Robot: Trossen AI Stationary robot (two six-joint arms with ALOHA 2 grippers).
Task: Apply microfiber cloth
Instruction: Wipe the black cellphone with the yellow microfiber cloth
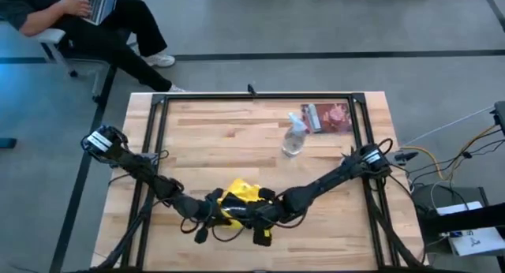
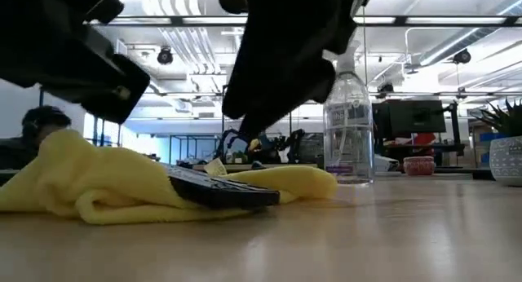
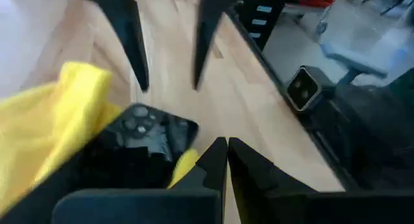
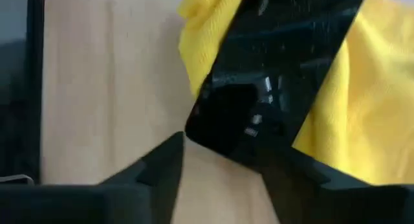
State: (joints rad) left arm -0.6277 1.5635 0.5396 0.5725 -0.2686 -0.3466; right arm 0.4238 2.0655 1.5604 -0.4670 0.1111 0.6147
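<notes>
The yellow cloth lies bunched on the wooden tabletop, near its front edge, well apart from the spray bottle. A black phone rests on top of the cloth, tilted. My left claw sits just beside the cloth, fingers pressed together. My right claw is over the phone's end, fingers spread, gripping nothing.
</notes>
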